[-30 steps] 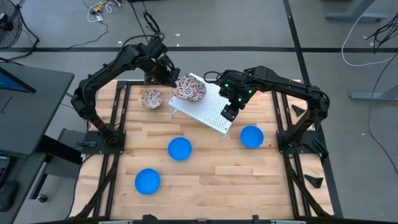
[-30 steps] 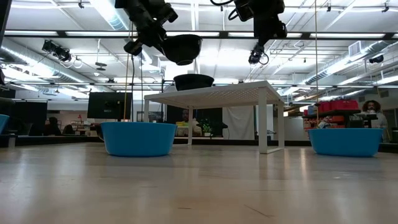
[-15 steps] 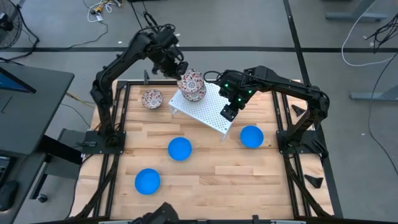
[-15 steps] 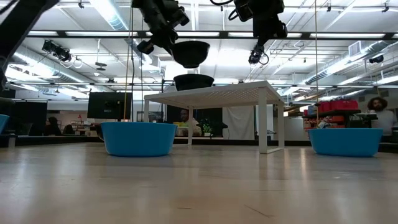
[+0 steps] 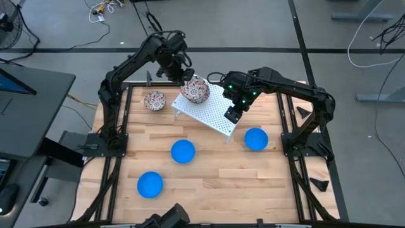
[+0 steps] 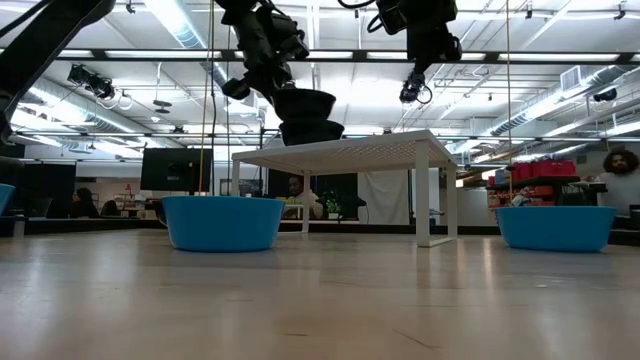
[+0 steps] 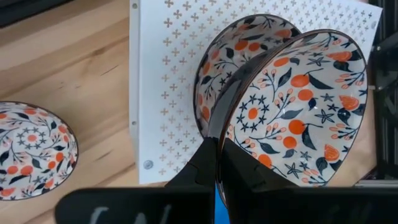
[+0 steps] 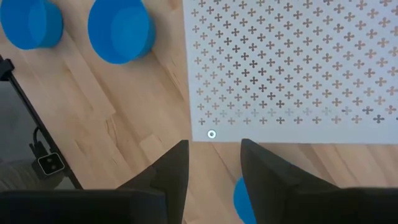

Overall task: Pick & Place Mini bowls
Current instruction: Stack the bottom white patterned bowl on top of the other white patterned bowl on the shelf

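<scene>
Two jaws sets | left clamps speckled bowl rim | right apart, empty

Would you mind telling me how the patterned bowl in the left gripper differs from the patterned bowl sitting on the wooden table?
The held bowl is pinched at its rim by the left gripper and tilted over another bowl on the white rack. The table bowl sits upright, untouched, on the table. Both share the orange-and-dark floral pattern.

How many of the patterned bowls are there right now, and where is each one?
3. One white red-speckled bowl sits on the wooden table beside the white perforated rack. A second rests on the rack. The third is held by the left claw, tilted into the second.
</scene>
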Robot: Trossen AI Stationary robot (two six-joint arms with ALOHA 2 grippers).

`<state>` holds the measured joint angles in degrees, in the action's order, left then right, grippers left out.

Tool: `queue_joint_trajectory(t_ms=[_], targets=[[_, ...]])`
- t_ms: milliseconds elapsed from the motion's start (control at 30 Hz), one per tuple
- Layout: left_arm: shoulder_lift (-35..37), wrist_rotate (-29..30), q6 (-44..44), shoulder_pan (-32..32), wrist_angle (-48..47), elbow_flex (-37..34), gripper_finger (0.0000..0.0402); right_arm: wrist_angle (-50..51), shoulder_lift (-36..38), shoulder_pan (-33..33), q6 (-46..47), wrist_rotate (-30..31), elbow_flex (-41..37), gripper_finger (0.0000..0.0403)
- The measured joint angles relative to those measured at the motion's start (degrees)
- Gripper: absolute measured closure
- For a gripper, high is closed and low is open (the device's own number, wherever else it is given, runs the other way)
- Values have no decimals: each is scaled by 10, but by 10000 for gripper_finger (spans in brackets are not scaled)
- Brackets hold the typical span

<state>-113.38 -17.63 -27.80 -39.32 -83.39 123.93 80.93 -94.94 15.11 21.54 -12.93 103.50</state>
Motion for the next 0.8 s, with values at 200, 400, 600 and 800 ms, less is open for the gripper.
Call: queue_joint_trajectory(t_ms=[200,400,600,800], targets=[[0,13,0,0,11,-6,392,-7,0,0,-9,0,0,257],[-12,18,-4,3,25,-6,392,-13,0,0,-10,0,0,257],[-29,14,-2,11,29,-6,392,-12,0,0,-11,0,0,257],[-29,9,-2,11,29,-6,372,-12,0,0,-16,0,0,257]])
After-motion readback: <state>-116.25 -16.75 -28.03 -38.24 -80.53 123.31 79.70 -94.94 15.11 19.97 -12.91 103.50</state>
